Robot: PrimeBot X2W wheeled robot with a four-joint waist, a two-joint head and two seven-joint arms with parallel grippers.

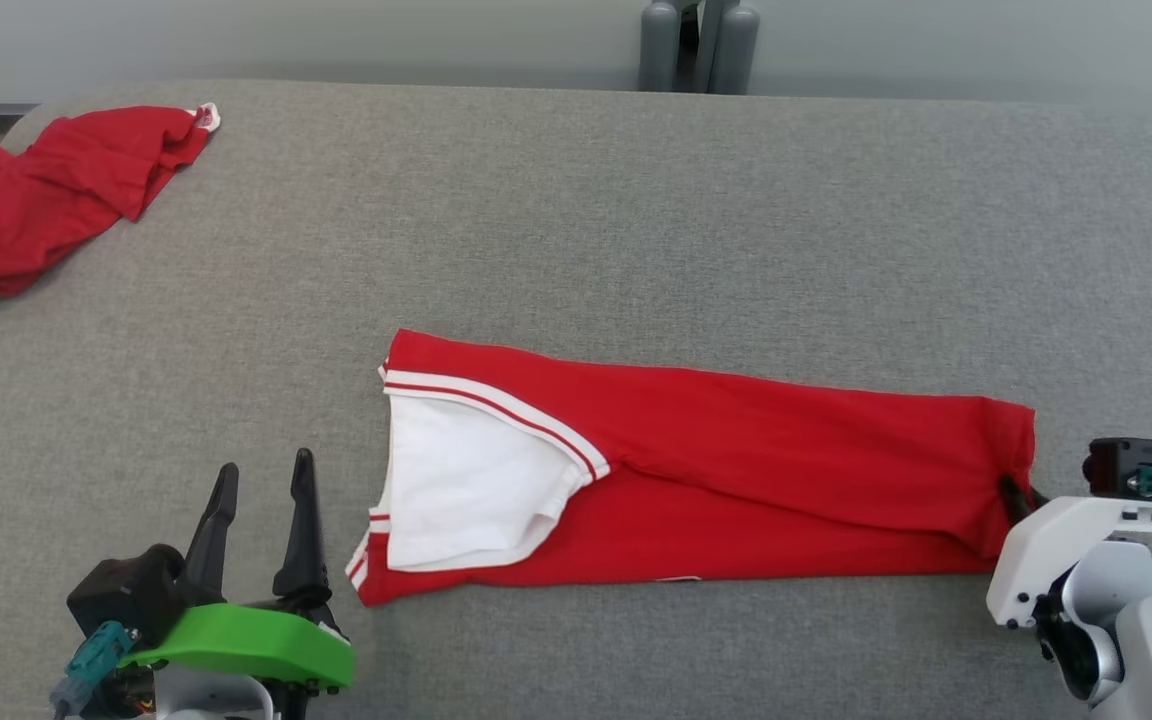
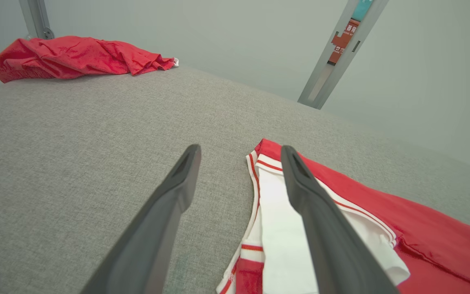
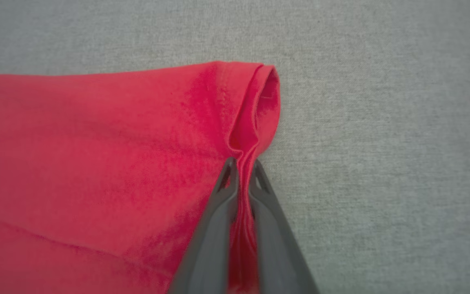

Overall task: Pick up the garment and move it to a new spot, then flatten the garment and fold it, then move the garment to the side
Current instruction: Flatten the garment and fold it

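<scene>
The garment (image 1: 736, 470) is a red top with white, red-striped trim, folded into a long band across the grey table (image 1: 576, 220). Its white inner side (image 2: 284, 237) shows at the left end. My right gripper (image 3: 243, 165) is shut on a pinched fold of the garment's (image 3: 96, 155) right edge, red cloth squeezed between its two fingers. In the head view that gripper (image 1: 1014, 497) sits at the band's right end, mostly covered by its white wrist. My left gripper (image 1: 261, 480) stands open, just left of the garment's left end, with nothing between its fingers (image 2: 178, 192).
A second red garment (image 1: 46, 195) lies crumpled at the table's far left corner, also seen as a red heap (image 2: 76, 55) in the left wrist view. Grey posts (image 1: 698, 45) stand behind the table's far edge. A metal upright (image 2: 337, 53) rises beyond the table.
</scene>
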